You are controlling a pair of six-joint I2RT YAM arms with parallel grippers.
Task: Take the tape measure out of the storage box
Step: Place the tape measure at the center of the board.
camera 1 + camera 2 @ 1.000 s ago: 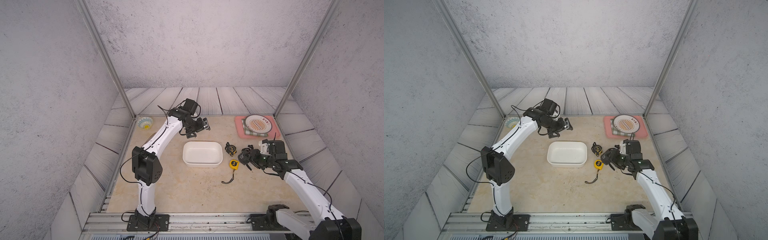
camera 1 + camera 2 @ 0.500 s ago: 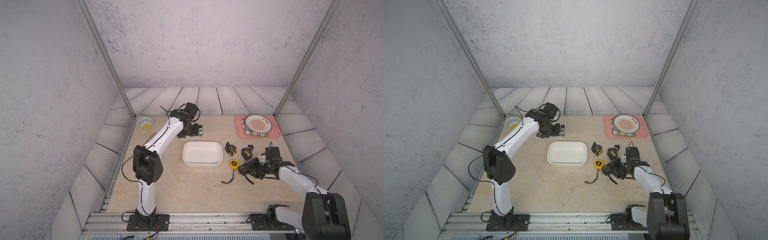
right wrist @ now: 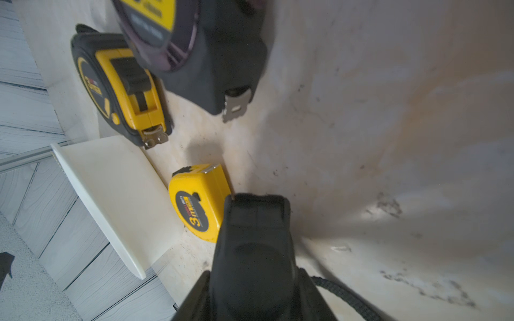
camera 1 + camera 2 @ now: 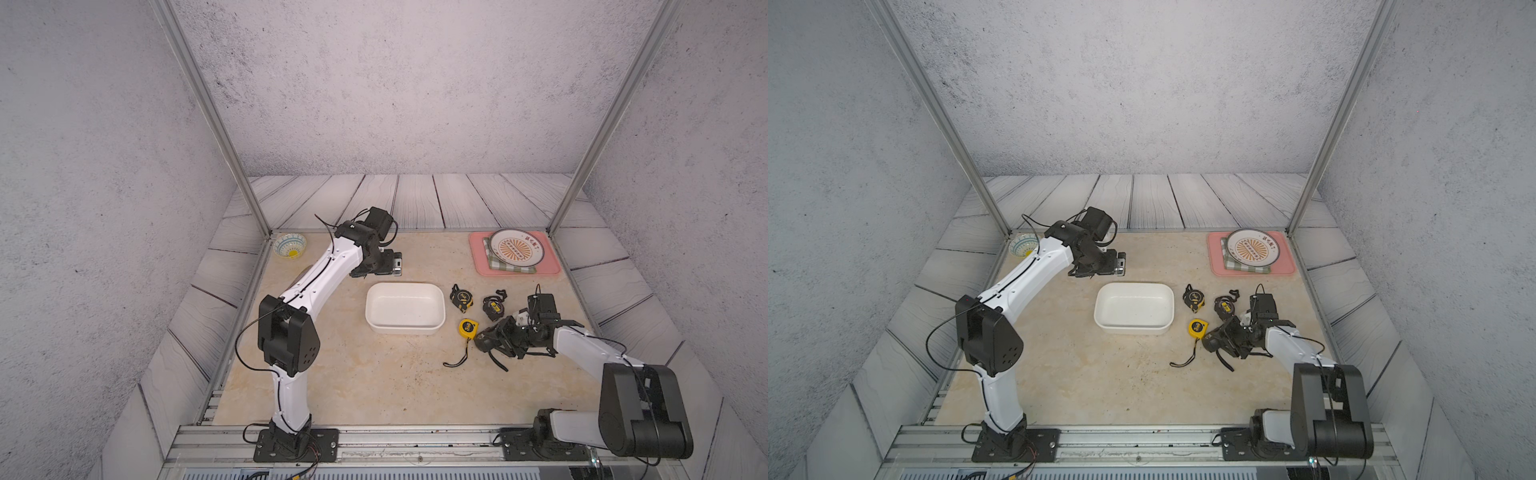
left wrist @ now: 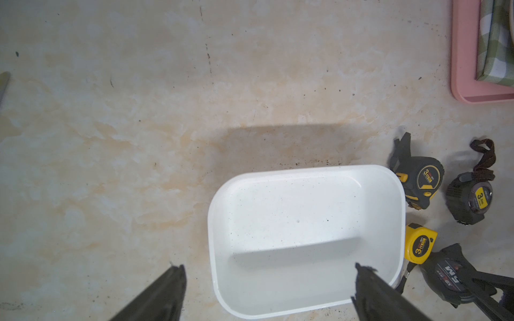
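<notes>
The white storage box [image 4: 403, 309] [image 4: 1133, 307] stands mid-table with nothing in it. To its right, my right gripper [image 4: 488, 343] [image 4: 1219, 340] [image 3: 256, 291] is shut on a black tape measure [image 4: 484, 340] [image 3: 256, 244], held low at the tabletop with its strap trailing. That tape measure sits just beside a yellow tape measure [image 4: 468, 328] [image 3: 197, 205]. My left gripper [image 4: 392, 266] [image 5: 269, 269] hangs open behind the box, its fingers [image 5: 167, 291] spread above the box's far rim.
A black-and-yellow tape measure [image 4: 462, 298] and a black one [image 4: 493, 306] lie right of the box. A pink tray [image 4: 515, 272] with a checked cloth and a plate sits at the back right. A small patterned bowl [image 4: 290, 245] is at the back left.
My right arm has folded down and brought the black tape measure forward and lower, next to the yellow one. My left gripper has swung from tilted to pointing down.
</notes>
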